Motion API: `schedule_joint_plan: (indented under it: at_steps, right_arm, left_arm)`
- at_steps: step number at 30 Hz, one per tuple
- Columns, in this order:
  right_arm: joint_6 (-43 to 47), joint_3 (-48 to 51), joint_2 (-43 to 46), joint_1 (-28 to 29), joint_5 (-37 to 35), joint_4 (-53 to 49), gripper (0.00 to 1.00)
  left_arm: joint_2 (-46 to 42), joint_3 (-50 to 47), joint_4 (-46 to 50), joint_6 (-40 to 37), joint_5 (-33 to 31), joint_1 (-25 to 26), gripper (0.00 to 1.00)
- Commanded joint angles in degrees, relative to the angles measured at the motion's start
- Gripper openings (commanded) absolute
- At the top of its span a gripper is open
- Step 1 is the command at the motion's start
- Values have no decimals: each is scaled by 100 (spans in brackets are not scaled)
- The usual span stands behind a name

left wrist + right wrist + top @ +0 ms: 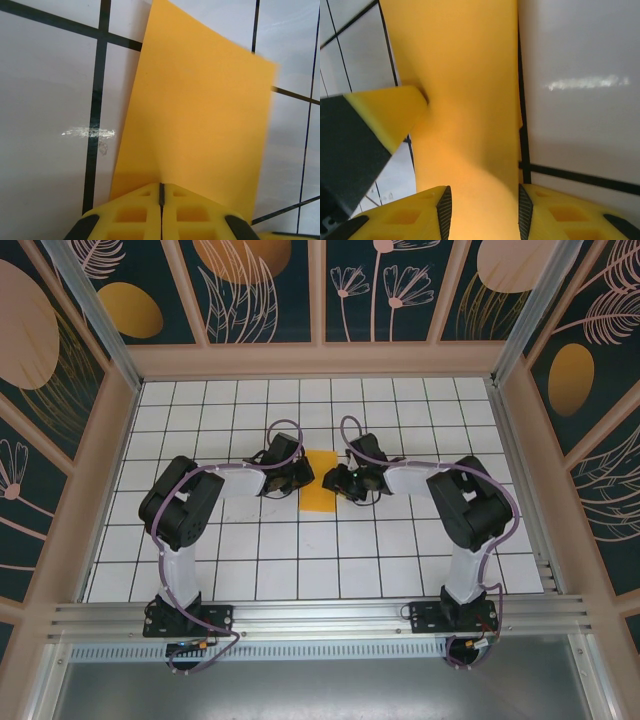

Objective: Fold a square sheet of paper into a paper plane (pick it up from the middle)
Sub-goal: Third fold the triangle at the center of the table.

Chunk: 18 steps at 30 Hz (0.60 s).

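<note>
The square sheet of paper (320, 482) lies as a narrow orange-yellow oblong in the middle of the gridded table, between the two grippers. My left gripper (298, 476) sits at its left edge. In the left wrist view its yellow jaws (161, 189) are pressed together on the near edge of the paper (200, 110), which spreads smooth from the tips. My right gripper (337, 481) is at the right edge. Its jaws (481, 210) stand apart, with the paper (465, 75) running through the gap between the ribbed pads (443, 210). The paper plane is out of view.
The white gridded table (250, 560) is fenced by wooden rails and painted wall panels (260, 280) on three sides. An aluminium rail (320, 618) carrying both arm bases runs along the near edge. A white scuff (87, 133) marks the tile left of the paper.
</note>
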State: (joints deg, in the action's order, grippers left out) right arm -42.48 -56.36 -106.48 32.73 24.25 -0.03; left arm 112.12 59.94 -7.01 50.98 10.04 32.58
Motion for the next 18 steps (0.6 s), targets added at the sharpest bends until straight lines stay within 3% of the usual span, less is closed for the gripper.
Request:
schedule_joint_plan:
  at_steps: [1,7,18]
  right_arm:
    - [28,247,291,54,345,-81,40]
    - [-460,867,622,62,714,582,35]
    - [-871,1292,871,70,684,1194,18]
  left_arm:
    - [161,-183,280,87,-56,3,8]
    - [139,-218,261,120,-64,1,8]
    - [87,-228,267,119,-64,2,8]
